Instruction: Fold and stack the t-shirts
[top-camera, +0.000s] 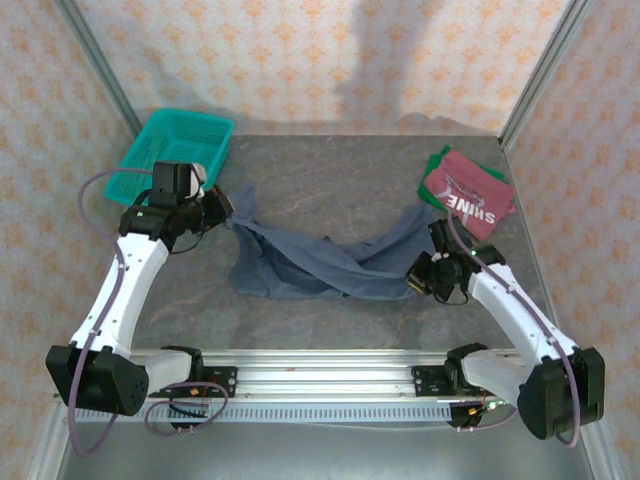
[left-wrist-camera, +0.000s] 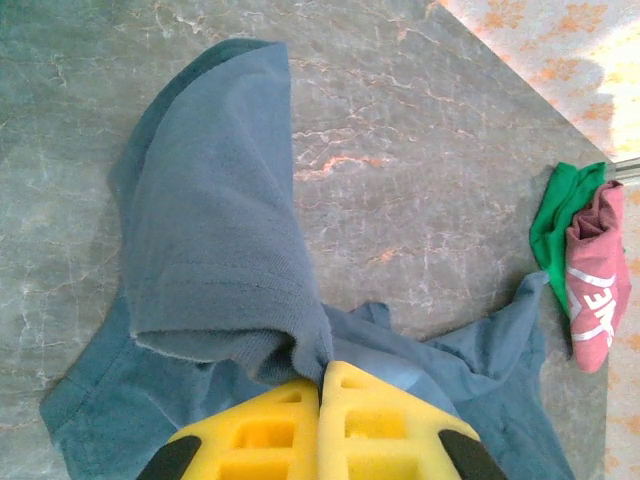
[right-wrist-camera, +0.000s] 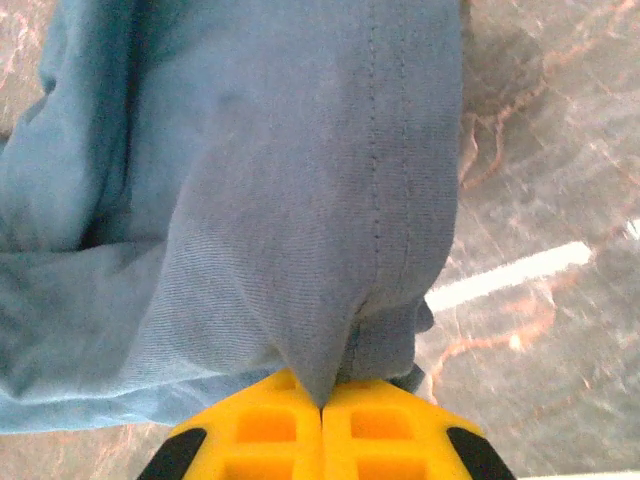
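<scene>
A crumpled slate-blue t-shirt (top-camera: 320, 262) lies stretched across the middle of the table. My left gripper (top-camera: 226, 207) is shut on its left end; in the left wrist view the yellow fingers (left-wrist-camera: 320, 372) pinch a fold of the blue cloth (left-wrist-camera: 220, 250). My right gripper (top-camera: 418, 278) is shut on the shirt's right end, its yellow fingers (right-wrist-camera: 322, 402) clamping a seamed fold (right-wrist-camera: 300, 200). At the back right a dark red t-shirt (top-camera: 468, 195) with white "SHINE" lettering lies on top of a green t-shirt (top-camera: 437, 160). Both show in the left wrist view: red (left-wrist-camera: 596, 290), green (left-wrist-camera: 555, 225).
A teal mesh basket (top-camera: 175, 150) stands at the back left, just behind my left gripper. Patterned walls close in the table on three sides. A metal rail (top-camera: 320, 375) runs along the near edge between the arm bases.
</scene>
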